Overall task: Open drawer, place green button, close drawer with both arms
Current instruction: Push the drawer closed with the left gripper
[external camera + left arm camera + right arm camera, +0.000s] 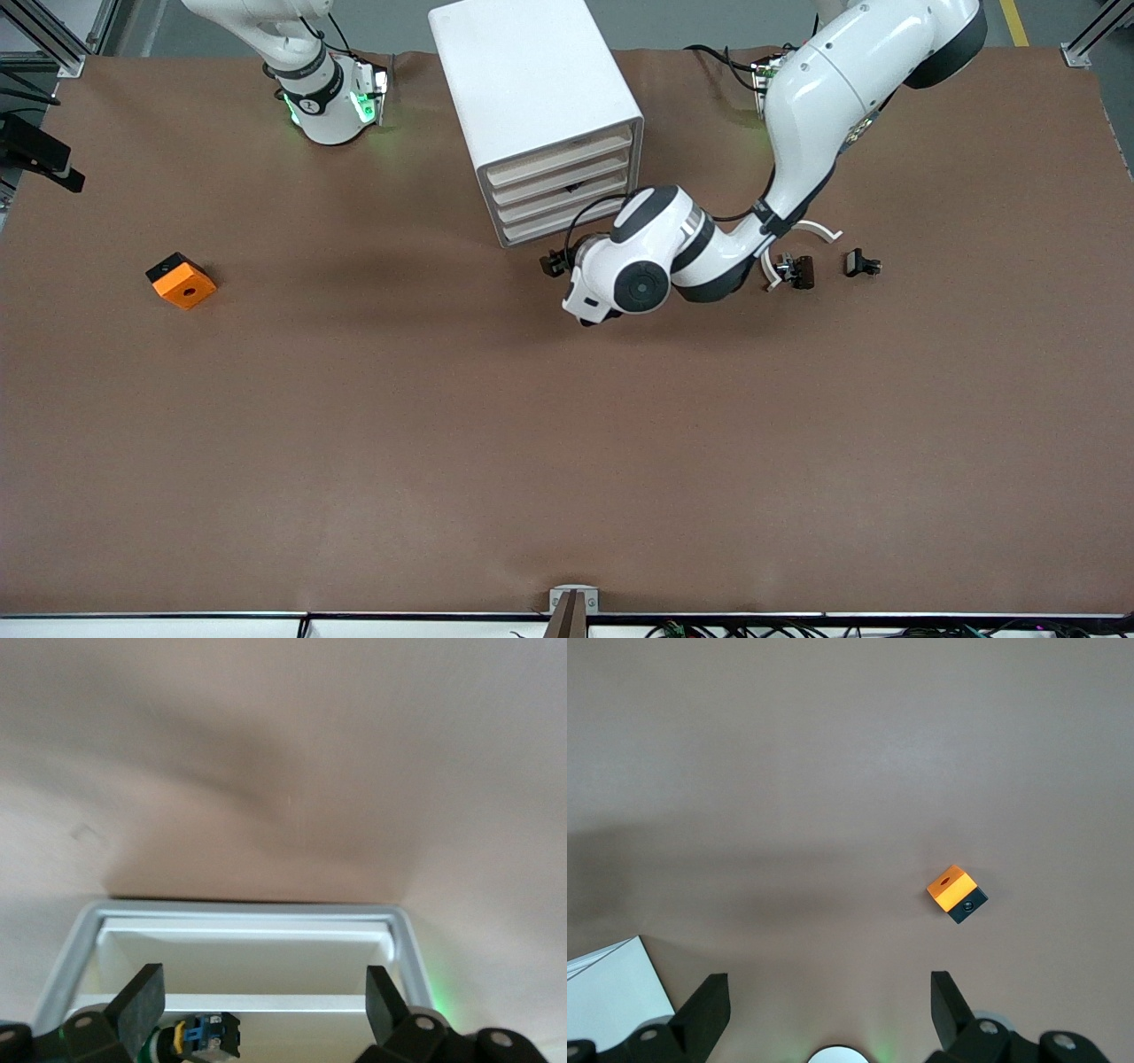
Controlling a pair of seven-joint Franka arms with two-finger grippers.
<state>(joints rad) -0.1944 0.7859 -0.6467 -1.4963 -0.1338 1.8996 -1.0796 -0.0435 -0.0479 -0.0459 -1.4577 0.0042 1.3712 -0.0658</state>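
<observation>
The white cabinet [532, 89] stands near the robots' bases, its four cream drawer fronts facing the front camera. In the left wrist view the button [199, 1034], green cap and blue base, lies on a white tray of the drawer [248, 966], close to one finger. A small dark spot shows at the third drawer [574, 188]. My left gripper [556, 263] [263, 979] is low in front of the cabinet, open and holding nothing. My right gripper [828, 1010] waits high at the left edge of the front view, open and empty.
An orange block with a hole [182, 281] [955, 892] lies toward the right arm's end of the table. Black clip pieces [793, 270] [861, 263] and a white curved band [819, 230] lie beside the left arm's forearm.
</observation>
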